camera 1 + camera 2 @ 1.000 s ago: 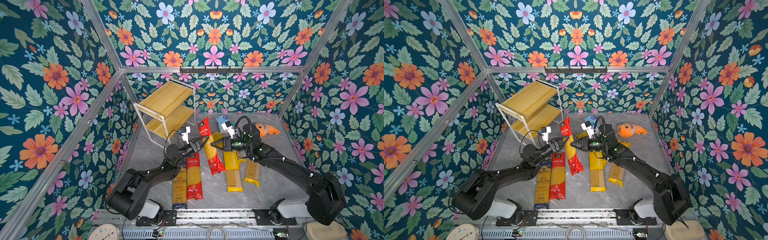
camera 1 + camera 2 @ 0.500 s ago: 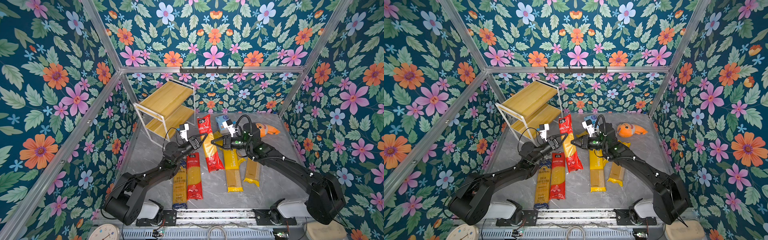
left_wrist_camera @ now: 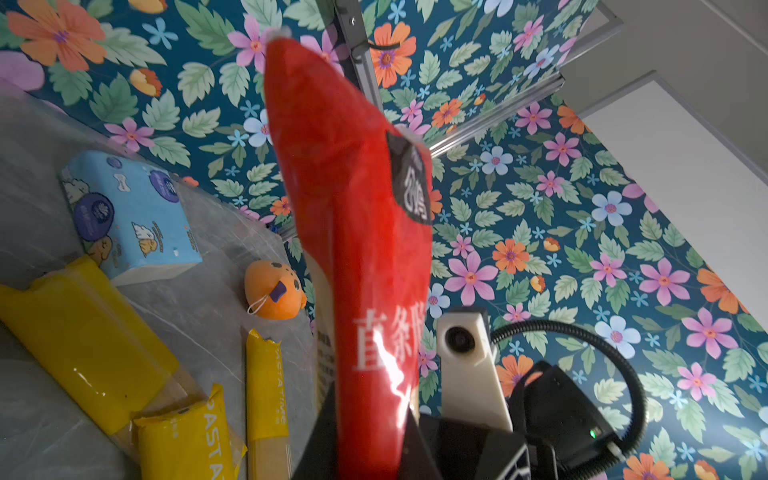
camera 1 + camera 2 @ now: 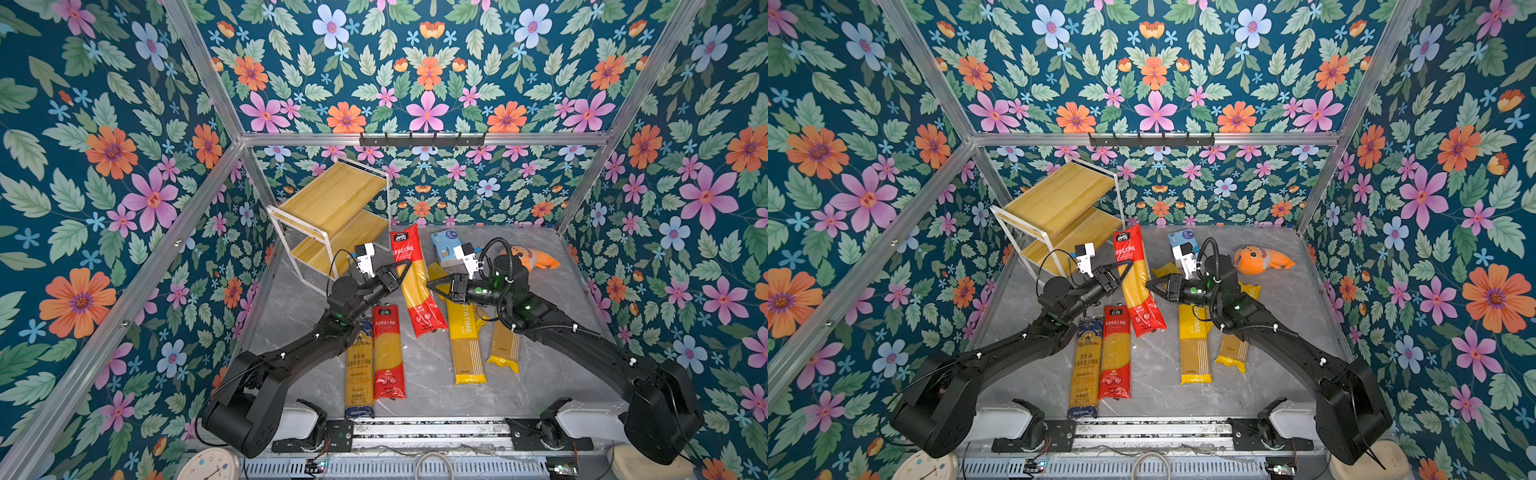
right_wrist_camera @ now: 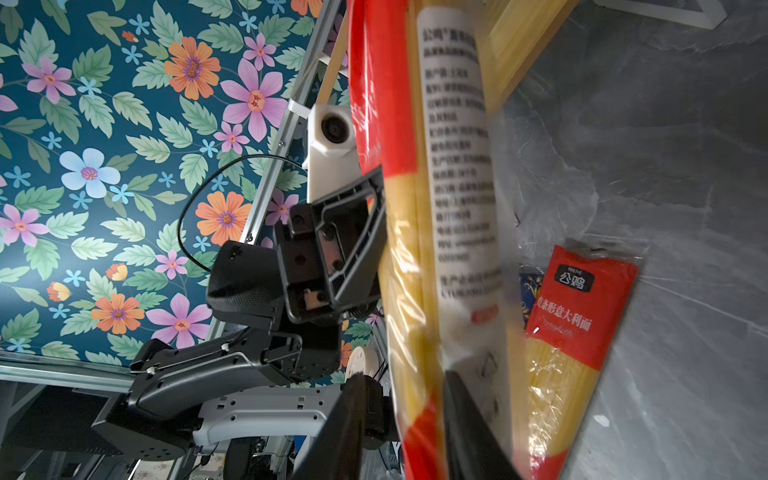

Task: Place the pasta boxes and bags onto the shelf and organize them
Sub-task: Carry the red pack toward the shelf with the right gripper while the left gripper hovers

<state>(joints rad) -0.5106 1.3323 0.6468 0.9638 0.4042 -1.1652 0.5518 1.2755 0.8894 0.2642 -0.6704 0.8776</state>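
the left gripper (image 4: 402,269) has shut its fingers on the red spaghetti pack (image 4: 417,293), which it only flanked a second ago. the right gripper (image 4: 434,286), then clamped on the same pack, now has its fingers parted and loose about the pack's other edge. the pack hangs slanted above the grey tabletop (image 4: 424,374), between the two grippers, with its top end just in front of the shelf (image 4: 332,199). this looks like a handover midway. next, the right arm must back clear, then the left must swing the long pack level and slide it onto a board without catching the white frame. the second red pack (image 4: 387,353), dark blue-and-gold pack (image 4: 359,365) and yellow pastatime packs (image 4: 465,332) lie where they lay, and no pack is on the shelf yet.
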